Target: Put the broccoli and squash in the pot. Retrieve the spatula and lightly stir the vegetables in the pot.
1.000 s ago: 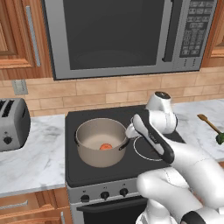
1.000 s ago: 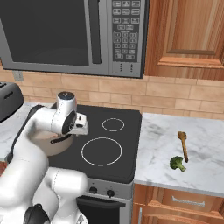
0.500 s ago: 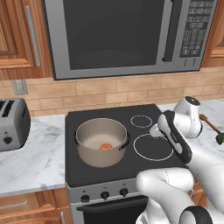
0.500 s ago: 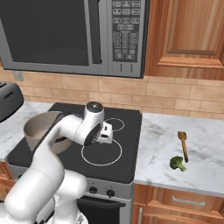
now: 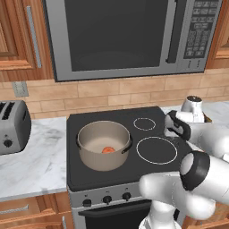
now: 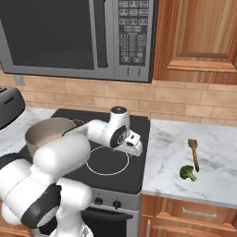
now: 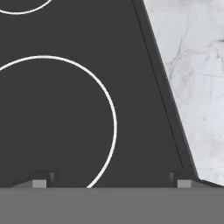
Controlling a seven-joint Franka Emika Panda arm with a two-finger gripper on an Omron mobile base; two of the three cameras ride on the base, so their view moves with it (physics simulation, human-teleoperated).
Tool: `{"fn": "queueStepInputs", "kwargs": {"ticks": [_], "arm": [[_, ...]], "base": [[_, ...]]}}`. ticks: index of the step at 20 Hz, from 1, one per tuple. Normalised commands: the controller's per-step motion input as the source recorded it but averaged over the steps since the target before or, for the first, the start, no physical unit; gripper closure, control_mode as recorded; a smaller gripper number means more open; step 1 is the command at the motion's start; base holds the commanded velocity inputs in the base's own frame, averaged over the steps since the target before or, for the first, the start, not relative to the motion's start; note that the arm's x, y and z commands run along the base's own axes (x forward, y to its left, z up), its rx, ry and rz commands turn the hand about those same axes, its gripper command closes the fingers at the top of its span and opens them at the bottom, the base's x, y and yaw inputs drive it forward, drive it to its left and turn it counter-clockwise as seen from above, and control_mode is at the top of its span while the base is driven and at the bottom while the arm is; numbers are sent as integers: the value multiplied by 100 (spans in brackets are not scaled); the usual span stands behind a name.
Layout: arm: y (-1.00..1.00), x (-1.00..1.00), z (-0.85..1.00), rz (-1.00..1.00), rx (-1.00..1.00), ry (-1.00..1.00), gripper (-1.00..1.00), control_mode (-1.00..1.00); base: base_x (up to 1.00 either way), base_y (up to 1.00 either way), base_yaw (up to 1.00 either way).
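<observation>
Wood-cabinet kitchen, microwave over black stovetop, marble bench to right. Pot on front-left burner, squash inside. Broccoli on bench, just beside spatula handle-end at its 6 o'clock. Hand empty, fingers spread wide, above stovetop's right side; broccoli well apart, roughly 4 o'clock from hand in right base view. Judgement: broccoli light, lumpy, firm enough; pinch across crown from above. Spatula stiff, slim; take mid-handle.
</observation>
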Motion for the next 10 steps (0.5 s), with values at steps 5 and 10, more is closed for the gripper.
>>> {"fn": "queueStepInputs", "kwargs": {"ticks": [5, 10], "arm": [[-75, 84, -22, -14, -17, 47, -100, -100], [-92, -7, -13, 5, 4, 3, -100, -100]], "base": [[0, 0, 0], [0, 0, 0]]}}
